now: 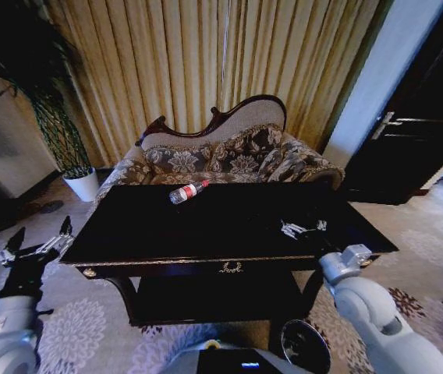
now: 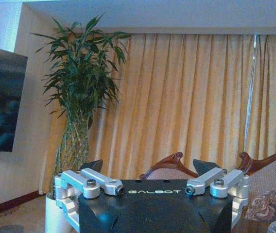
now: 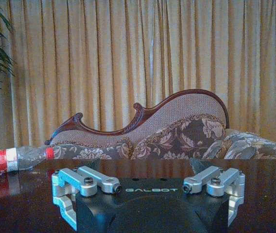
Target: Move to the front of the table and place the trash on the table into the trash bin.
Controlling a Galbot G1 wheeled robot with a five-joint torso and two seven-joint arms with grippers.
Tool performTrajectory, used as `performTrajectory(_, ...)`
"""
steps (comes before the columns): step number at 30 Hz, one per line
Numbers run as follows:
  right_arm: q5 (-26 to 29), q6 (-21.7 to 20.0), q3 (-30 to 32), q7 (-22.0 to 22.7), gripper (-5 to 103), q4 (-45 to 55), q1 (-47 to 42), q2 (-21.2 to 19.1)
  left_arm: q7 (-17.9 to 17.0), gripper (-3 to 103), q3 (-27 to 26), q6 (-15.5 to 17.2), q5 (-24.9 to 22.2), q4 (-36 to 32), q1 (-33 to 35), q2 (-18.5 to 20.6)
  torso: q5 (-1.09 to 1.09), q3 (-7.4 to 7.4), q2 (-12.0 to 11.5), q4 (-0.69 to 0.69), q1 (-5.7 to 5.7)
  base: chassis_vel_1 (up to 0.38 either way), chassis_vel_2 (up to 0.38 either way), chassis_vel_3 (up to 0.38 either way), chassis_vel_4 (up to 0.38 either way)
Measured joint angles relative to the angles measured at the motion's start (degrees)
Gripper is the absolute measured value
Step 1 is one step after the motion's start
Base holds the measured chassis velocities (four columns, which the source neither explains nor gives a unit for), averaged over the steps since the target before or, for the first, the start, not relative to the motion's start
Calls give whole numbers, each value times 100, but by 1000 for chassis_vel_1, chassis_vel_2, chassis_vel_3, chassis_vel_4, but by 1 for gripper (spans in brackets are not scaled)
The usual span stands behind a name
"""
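Observation:
The table [image 1: 159, 241] stands right in front of me, dark and glossy, with a gold ornament on its apron. The trash I can see is a clear plastic bottle with a red label [image 1: 188, 191], lying on its side near the table's back edge; the right wrist view has the bottle [image 3: 11, 159] too. My right gripper [image 1: 303, 227] hovers open over the table's right part, well to the right of the bottle and apart from it [image 3: 147, 167]. My left gripper [image 1: 40, 236] is open off the table's left end [image 2: 147, 169]. The trash bin [image 1: 305, 347], round with a dark inside, stands on the floor by the table's front right.
A carved floral sofa [image 1: 229, 156] sits directly behind the table, with gold curtains [image 1: 206, 54] beyond. A tall plant in a white pot [image 1: 83, 184] is at the back left. A dark door [image 1: 416, 125] is at the right. Patterned carpet [image 1: 73, 327] surrounds the table.

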Motion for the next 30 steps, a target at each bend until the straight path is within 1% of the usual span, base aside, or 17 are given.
performTrajectory(14,0,2,9,8,100,4,-9,9,1,100,-6,24,-1,0,3,-4,0,0,0,1,0,0,0,0,0)
performTrajectory(16,1,3,9,8,100,4,-11,10,-1,100,7,-1,11,0,-7,-4,0,0,0,1,0,0,0,0,0)
performTrajectory(18,6,4,10,10,100,1,-7,-4,-20,100,34,-131,78,0,-35,11,0,0,0,-1,0,0,0,0,0)
performTrajectory(25,29,6,16,13,100,-11,12,-37,-34,100,28,-159,85,0,-13,4,0,0,0,0,0,0,0,0,0)
performTrajectory(27,32,6,16,15,100,-1,12,-44,-89,100,21,-149,84,0,-18,5,0,0,0,0,-1,0,0,0,0)
performTrajectory(28,44,6,18,17,100,16,12,-55,-149,100,11,-112,73,0,-24,21,0,0,0,0,-1,0,0,0,0)
performTrajectory(29,89,7,27,36,100,68,15,-96,-235,100,-46,14,31,0,-46,74,0,0,0,0,-1,0,0,0,0)
performTrajectory(30,89,7,27,36,100,68,15,-96,-235,100,-46,14,31,0,-46,74,0,0,0,0,-1,0,0,0,0)
